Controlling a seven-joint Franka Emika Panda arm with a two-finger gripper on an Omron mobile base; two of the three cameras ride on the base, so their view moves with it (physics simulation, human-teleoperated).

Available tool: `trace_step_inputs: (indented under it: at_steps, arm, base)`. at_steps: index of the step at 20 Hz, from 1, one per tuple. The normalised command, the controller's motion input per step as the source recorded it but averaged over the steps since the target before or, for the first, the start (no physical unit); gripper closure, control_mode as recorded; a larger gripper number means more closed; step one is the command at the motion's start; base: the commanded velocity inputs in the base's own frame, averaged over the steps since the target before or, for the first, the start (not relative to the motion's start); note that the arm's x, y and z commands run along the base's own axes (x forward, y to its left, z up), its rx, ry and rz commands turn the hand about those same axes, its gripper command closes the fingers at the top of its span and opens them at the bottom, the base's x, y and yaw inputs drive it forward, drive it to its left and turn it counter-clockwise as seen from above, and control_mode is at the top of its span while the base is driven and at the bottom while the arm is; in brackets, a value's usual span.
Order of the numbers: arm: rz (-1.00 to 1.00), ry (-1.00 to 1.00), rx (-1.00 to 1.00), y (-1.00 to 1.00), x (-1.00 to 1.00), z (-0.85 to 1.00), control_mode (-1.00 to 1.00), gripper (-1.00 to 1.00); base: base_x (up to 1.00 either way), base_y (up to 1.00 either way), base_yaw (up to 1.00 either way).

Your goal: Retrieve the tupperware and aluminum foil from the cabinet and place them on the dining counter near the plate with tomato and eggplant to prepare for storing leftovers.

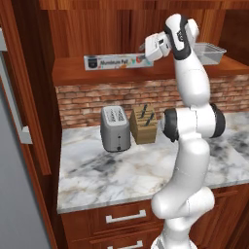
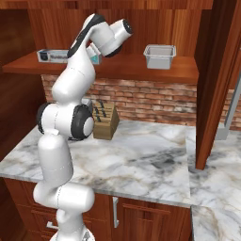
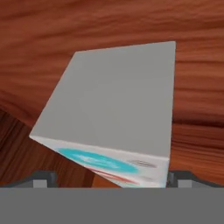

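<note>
Up at the reddish-brown wooden cabinet [image 1: 146, 73] shelf, the hand [image 3: 107, 178] stands fully open, its fingertips [image 3: 43, 178] either side of the long white-and-blue aluminum foil carton's [image 1: 114, 62] end, not clamped. Toward the shelf's right end rests the translucent grey-white tupperware [image 2: 159, 56].

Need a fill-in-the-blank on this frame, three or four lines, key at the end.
1. The foil carton lies on the cabinet's ____ shelf.
2. The tupperware sits on the same shelf, to the ____ of the carton.
3. The pincer, at the carton's end, is ____.
4. On the counter, the toaster stands beside the ____.

Missing: wooden; right; open; knife block
</note>
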Motion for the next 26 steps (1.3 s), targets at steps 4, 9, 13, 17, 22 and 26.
trace_step_inputs:
  at_steps: [4, 9, 13, 17, 22, 26]
  arm:
    - [0.02, 0.03, -0.01, 0.00, 0.15, -0.02, -1.00, -1.00]
    - [0.08, 0.00, -0.09, 0.00, 0.04, -0.24, -1.00, -1.00]
    - [0.15, -0.11, -0.09, 0.00, 0.00, -0.05, -1.00, -1.00]
    - [0.19, -0.13, -0.10, 0.00, 0.00, -0.03, -1.00, -1.00]
    - [0.18, -0.06, -0.19, 0.00, 0.00, -0.39, -1.00, -1.00]
    - [0.15, -0.01, -0.30, 0.27, 0.00, -0.66, -1.00, 1.00]
  base:
    - [0.00, 0.00, 0.00]
    - [0.00, 0.00, 0.00]
    - [0.00, 0.00, 0.00]
    - [0.00, 0.00, 0.00]
    - [0.00, 0.00, 0.00]
    - [0.00, 0.00, 0.00]
